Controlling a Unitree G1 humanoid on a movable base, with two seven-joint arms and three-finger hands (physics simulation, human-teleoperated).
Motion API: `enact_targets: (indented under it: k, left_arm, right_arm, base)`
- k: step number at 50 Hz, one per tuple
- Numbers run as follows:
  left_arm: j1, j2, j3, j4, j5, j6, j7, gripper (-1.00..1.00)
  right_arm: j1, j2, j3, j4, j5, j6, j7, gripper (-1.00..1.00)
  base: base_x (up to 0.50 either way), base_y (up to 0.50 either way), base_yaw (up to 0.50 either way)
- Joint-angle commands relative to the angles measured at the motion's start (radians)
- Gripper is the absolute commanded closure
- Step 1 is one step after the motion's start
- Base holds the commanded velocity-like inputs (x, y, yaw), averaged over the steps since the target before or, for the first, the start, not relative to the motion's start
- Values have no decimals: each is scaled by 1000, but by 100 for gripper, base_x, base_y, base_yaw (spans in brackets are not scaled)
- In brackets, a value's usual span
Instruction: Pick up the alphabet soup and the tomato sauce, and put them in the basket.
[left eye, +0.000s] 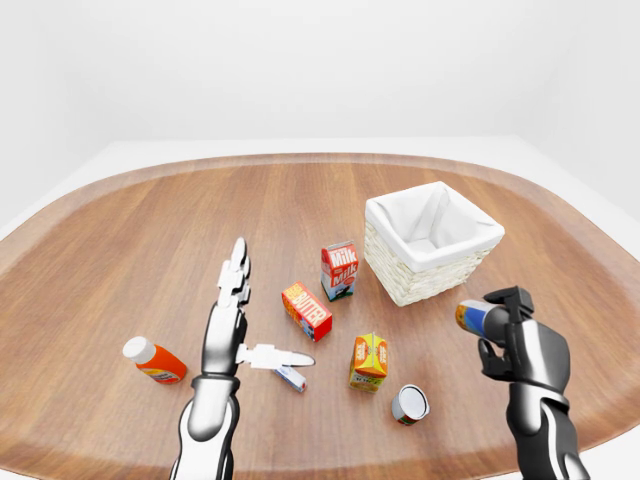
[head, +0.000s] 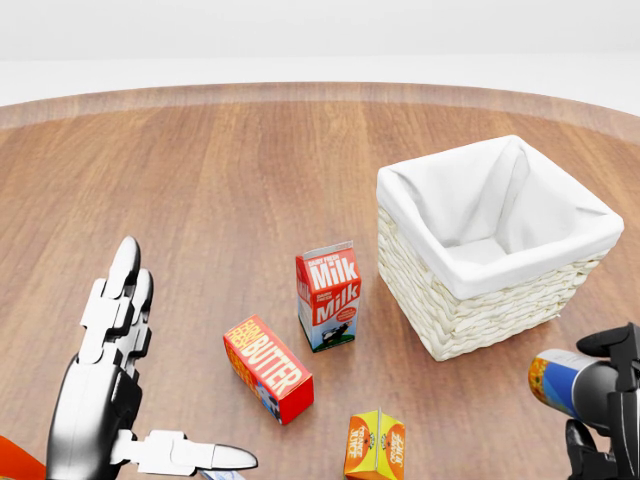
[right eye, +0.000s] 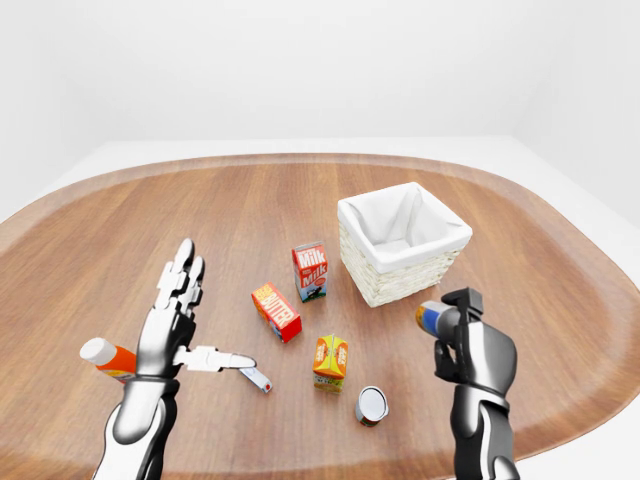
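Red and white, the carton (head: 329, 296) standing upright near the middle of the wooden table (left eye: 150, 230) reads "Milk" twice in bold letters. Just left of it in the head view lies an orange-and-red box (head: 267, 368) marked "BUTTER", tipped on its long side. Below these stands a small orange juice carton (left eye: 369, 360); its print is too small to read.

The wicker basket (head: 487, 243), square and lined with white cloth, sits right of the milk with nothing visible inside.

The right hand (left eye: 515, 335), glossy black and silver, has its fingers clenched round a can (left eye: 471, 316) with a blue-and-orange label, held above the table, below and right of the basket; which can it is cannot be read. A second can (left eye: 410, 404) stands upright near the table's lower edge.

The left hand (left eye: 230, 318) hovers with fingers spread and released, holding nothing. Beside it lies an orange bottle (left eye: 154, 360) with a white cap.
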Motion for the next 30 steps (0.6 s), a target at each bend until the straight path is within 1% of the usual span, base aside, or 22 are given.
enact_targets:
  k: [1,6,10,15,17,23,30]
  left_arm:
    - [-3,1,0,2,-1,0,0,-100]
    - [-3,1,1,6,-1,0,0,-100]
    - [-2,1,0,6,-1,0,-1,-100]
    - [-1,1,0,5,-1,0,-1,-100]
    - [-3,1,0,10,-1,0,0,-100]
    - [-6,0,3,4,-5,0,-1,-100]
    - [-11,0,5,12,-7,0,0,-100]
  right_arm:
    - [16,72,-86,-177,138,0,88,100]
    - [21,105,-111,-269,234,0,170,100]
    - [18,124,-124,-301,263,0,206,100]
    - [7,144,-121,-389,317,0,271,100]
    - [-1,148,-120,-394,317,0,274,100]
    - [-48,132,-102,-455,335,0,308,100]
    - [-107,94,-89,-452,321,0,292,100]
  base:
    - [0,0,0]
    - [0,0,0]
    - [0,0,0]
    - [0,0,0]
    - [0,0,0]
    - [0,0,0]
    - [0,0,0]
